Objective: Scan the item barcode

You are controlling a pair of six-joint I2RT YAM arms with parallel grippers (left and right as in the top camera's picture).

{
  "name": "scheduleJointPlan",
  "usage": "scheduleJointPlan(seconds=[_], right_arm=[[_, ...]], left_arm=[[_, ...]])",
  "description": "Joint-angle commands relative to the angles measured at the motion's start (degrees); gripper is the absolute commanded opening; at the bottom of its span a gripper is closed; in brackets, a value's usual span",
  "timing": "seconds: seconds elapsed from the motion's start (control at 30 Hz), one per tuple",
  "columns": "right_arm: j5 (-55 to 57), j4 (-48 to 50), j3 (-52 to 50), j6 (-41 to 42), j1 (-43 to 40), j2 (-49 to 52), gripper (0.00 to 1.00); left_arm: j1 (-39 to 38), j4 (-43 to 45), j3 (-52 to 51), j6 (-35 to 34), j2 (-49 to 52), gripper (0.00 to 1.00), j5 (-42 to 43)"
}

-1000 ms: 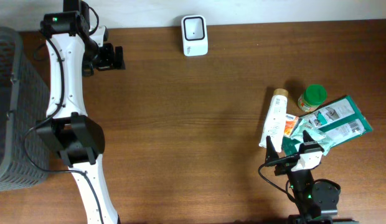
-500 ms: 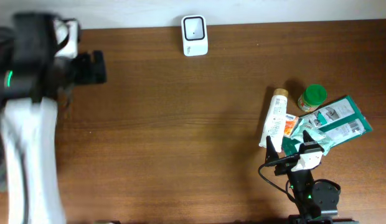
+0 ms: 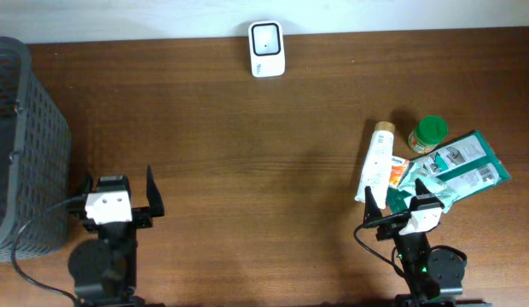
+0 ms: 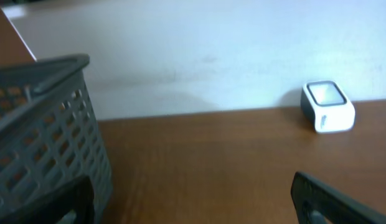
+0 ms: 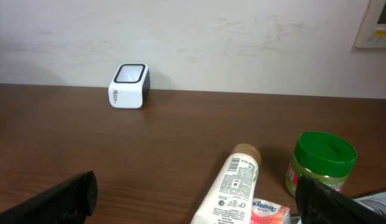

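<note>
My left pincer (image 3: 118,179) stands wide with nothing in it, just beside the grey basket (image 3: 26,128). My right pincer (image 3: 395,189) is wide too, at the near end of the pile: a white tube (image 3: 377,162), a green-lidded jar (image 3: 428,134) and green packets (image 3: 461,162). The white scanner (image 3: 266,49) sits at the table's far edge, well apart from them.

"Kleenex" brand name on a tissue packet (image 5: 269,211), fine print on the neighbouring tube (image 5: 235,183) too small to read
</note>
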Motion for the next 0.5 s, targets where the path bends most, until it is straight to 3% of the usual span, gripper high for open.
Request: scheduleJointPlan(seconds=[0.0, 0.2, 0.47], right_arm=[[-0.74, -0.04, -0.46, -0.37, -0.37, -0.37, 0.98], [-0.74, -0.04, -0.46, -0.37, -0.37, -0.37, 0.98], [-0.74, -0.04, -0.46, -0.37, -0.37, -0.37, 0.98]], left_arm=[[-0.07, 3.19, -7.02, 0.74, -4.90, 0.99, 0.61], [-0.66, 6.14, -17.18, 0.96, -14.34, 0.99, -0.07], [-1.07, 3.72, -22.75, 0.94, -20.74, 0.99, 0.20]])
